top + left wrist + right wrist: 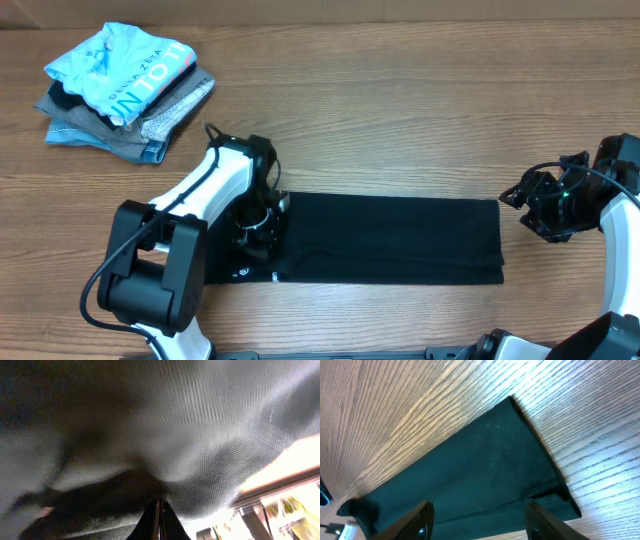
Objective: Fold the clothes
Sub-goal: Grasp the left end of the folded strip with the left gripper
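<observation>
At far left on the wooden table (400,120), we list a garment pile (120,125). At centre lies the black T-shirt (400,240), a long flat band, with the left gripper (262,228) pinched on its left end. Right gripper (520,205): jaws apart, just beyond the shirt's right edge.

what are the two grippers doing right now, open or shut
Left gripper: shut on the left end of the black soft-fabric T-shirt.
Right gripper: open, holding nothing.

Robot lab workstation: wood-grain table (400,130), left arm (215,185), right arm (622,200), garment pile (125,95).
</observation>
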`<action>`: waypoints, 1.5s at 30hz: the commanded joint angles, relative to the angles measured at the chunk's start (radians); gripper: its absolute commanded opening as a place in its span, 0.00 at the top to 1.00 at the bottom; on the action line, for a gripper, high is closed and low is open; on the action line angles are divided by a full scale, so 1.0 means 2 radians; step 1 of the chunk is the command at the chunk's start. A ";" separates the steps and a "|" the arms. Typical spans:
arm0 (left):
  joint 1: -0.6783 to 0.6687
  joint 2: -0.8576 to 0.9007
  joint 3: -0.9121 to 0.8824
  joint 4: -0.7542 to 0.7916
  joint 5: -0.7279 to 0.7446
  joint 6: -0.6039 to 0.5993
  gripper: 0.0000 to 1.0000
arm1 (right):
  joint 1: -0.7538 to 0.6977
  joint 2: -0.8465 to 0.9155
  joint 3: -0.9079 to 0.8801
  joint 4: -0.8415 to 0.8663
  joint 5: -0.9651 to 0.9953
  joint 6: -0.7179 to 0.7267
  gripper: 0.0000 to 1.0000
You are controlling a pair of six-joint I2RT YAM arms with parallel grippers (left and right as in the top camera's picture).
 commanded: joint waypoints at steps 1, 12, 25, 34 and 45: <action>-0.002 -0.006 0.005 -0.030 0.016 0.014 0.96 | -0.001 -0.006 0.011 0.003 -0.003 -0.002 0.39; 0.049 -0.008 0.079 -0.022 -0.051 0.000 0.95 | -0.001 -0.006 0.011 0.001 -0.003 -0.002 0.39; -0.060 -0.008 -0.029 0.026 -0.005 -0.004 0.96 | -0.001 -0.006 0.011 0.000 -0.003 -0.002 0.38; -0.050 -0.011 0.011 -0.049 -0.112 -0.054 0.96 | -0.001 -0.006 0.011 -0.001 -0.006 -0.002 0.38; 0.104 -0.027 0.120 -0.005 -0.141 -0.037 0.61 | -0.001 -0.006 0.011 -0.004 -0.009 -0.002 0.37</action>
